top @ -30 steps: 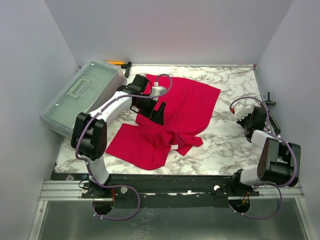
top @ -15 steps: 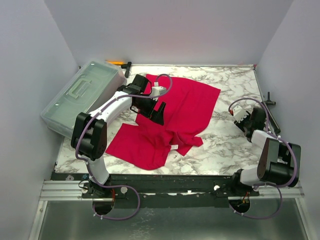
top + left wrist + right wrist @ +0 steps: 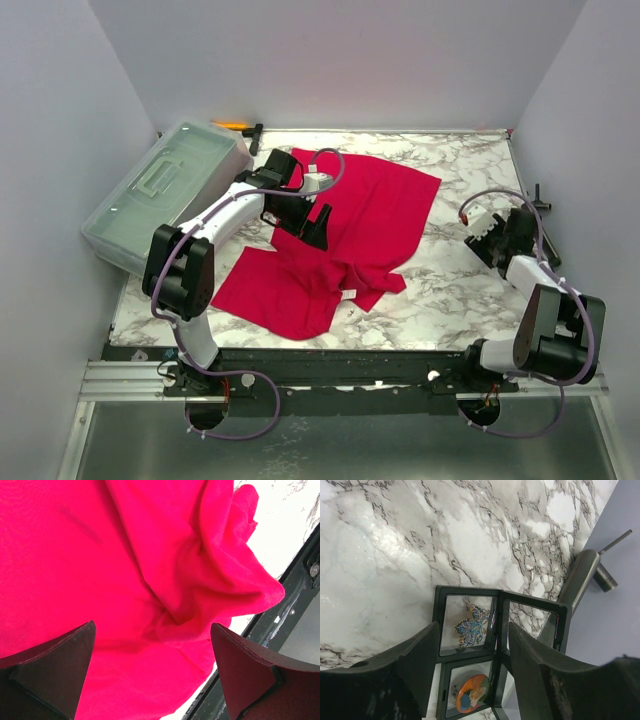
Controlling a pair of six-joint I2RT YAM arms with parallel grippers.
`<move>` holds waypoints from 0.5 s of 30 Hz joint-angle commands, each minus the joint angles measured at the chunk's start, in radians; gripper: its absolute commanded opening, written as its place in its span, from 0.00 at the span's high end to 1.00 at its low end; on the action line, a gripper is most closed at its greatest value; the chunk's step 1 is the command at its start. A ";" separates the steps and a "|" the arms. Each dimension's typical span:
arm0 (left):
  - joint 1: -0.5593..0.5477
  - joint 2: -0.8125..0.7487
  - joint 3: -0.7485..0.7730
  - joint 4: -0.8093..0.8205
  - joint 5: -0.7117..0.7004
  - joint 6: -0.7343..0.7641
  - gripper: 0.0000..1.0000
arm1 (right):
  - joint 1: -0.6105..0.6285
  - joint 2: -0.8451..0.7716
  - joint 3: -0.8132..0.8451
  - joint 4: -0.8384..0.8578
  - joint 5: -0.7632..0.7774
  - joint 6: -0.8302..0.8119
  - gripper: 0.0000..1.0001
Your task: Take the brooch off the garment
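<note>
Two arms built of white tubes and bulky black joints: left arm (image 3: 225, 215) at 8 o'clock, right arm (image 3: 553, 332) at 4 o'clock. Thin lilac cables (image 3: 342, 168) looped loosely along both. Matte black wedge-shaped fingers (image 3: 50, 670), broad at the root, edges lightly scuffed.

Crumpled red garment (image 3: 372, 215) lies on the marble table (image 3: 470, 160); left fingers (image 3: 322, 228) over it.
</note>
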 commanded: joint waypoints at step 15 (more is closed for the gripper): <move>0.004 -0.056 0.046 -0.006 -0.049 0.120 0.01 | 0.136 -0.052 0.295 -0.390 -0.325 0.328 0.36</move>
